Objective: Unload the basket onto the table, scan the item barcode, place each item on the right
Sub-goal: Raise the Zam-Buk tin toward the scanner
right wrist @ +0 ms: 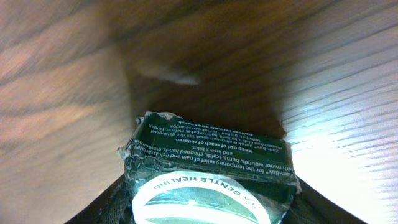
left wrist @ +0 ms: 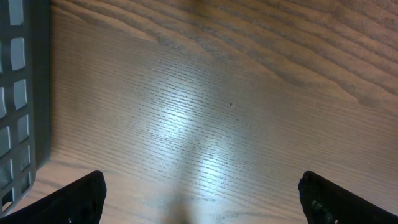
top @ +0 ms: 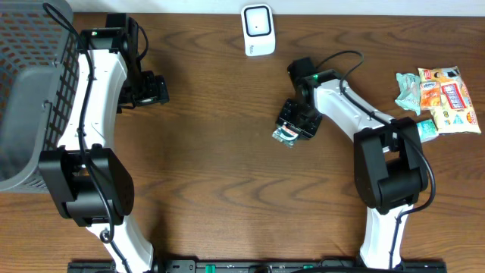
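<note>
The right pincer (top: 297,123) was clamped on a small dark-green box (right wrist: 211,149) low over the wooden surface (top: 220,174), a little toward 2 o'clock from the middle. The white scanner (top: 258,30) stood at 12 o'clock near the far edge, roughly at 11 o'clock from the box and well apart from it. In the wrist view the box sat sharp between the two fingers while the wood behind it blurred, which suggested a firm hold. The face turned to that camera carried only small print and a round white label; no barcode could be seen.

To do the scan well, the arm would probably need to carry the box toward 11 o'clock and turn it until the barcode panel faced the scanner's window. It would have to keep the fingers off that panel and hold the box steady there.

The left pincer (left wrist: 202,196) hung with its fingers wide apart and nothing between them, at about 10 o'clock, just beside the grey mesh basket (top: 30,45) at 9 o'clock. Nothing could be made out inside the basket, which was partly out of frame. Several snack packets (top: 447,98) lay loose at 3 o'clock.
</note>
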Action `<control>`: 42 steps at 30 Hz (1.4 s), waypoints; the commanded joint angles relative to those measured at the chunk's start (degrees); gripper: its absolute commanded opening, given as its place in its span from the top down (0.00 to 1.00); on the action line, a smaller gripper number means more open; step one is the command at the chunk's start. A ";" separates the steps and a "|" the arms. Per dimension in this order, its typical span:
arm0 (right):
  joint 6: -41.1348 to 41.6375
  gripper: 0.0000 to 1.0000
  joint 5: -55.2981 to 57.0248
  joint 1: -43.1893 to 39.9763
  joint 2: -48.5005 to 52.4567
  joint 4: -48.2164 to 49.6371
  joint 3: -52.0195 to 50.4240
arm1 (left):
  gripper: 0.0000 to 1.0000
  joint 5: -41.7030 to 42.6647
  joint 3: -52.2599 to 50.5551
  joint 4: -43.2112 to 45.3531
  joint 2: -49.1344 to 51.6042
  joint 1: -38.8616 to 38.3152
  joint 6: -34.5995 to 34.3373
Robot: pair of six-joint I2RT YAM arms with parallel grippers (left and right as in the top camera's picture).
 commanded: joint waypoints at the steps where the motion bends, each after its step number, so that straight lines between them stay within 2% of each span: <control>1: -4.46 0.54 -20.70 -2.40 1.05 0.13 0.70 | 0.02 -0.50 -0.61 -0.22 0.33 0.09 -0.72; 2: -5.40 0.61 -28.61 -3.67 1.05 0.09 0.68 | 0.02 -0.50 -0.61 -0.22 0.33 0.09 -0.72; 4: -6.32 0.62 -36.37 -5.01 1.05 0.11 0.68 | 0.02 -0.50 -0.61 -0.22 0.33 0.09 -0.72; 9: -6.32 0.57 -55.58 -8.98 1.05 0.94 0.68 | 0.02 -0.50 -0.61 -0.22 0.33 0.09 -0.72; 10: -6.29 0.57 -57.31 -9.46 1.05 1.25 0.68 | 0.02 -0.50 -0.61 -0.22 0.33 0.09 -0.72; 12: -6.29 0.49 -57.07 -10.40 1.05 1.62 0.68 | 0.02 -0.50 -0.61 -0.22 0.33 0.09 -0.72; 16: -6.91 0.27 -44.06 -10.03 1.05 1.77 0.70 | 0.02 -0.50 -0.61 -0.22 0.33 0.09 -0.72; 20: -9.44 0.17 -36.20 -7.32 1.05 3.52 1.42 | 0.02 -0.50 -0.61 -0.22 0.33 0.09 -0.72; 24: -12.66 0.02 -23.87 -0.63 1.05 2.60 8.13 | 0.02 -0.50 -0.61 -0.22 0.33 0.09 -0.74; 29: -13.44 0.01 -0.48 9.49 1.05 -0.48 18.95 | 0.02 -0.50 -0.61 -0.22 0.33 0.09 -0.72; 34: -14.47 0.07 17.73 17.33 1.64 3.69 20.04 | 0.02 -0.50 -0.61 -0.22 0.33 0.09 -0.74; 39: -19.96 0.04 21.07 21.57 3.96 6.56 20.04 | 0.02 -0.50 -0.61 -0.22 0.33 0.09 -0.72; 42: -20.44 0.02 21.49 23.32 6.12 7.19 20.04 | 0.02 -0.50 -0.61 -0.22 0.33 0.09 -0.72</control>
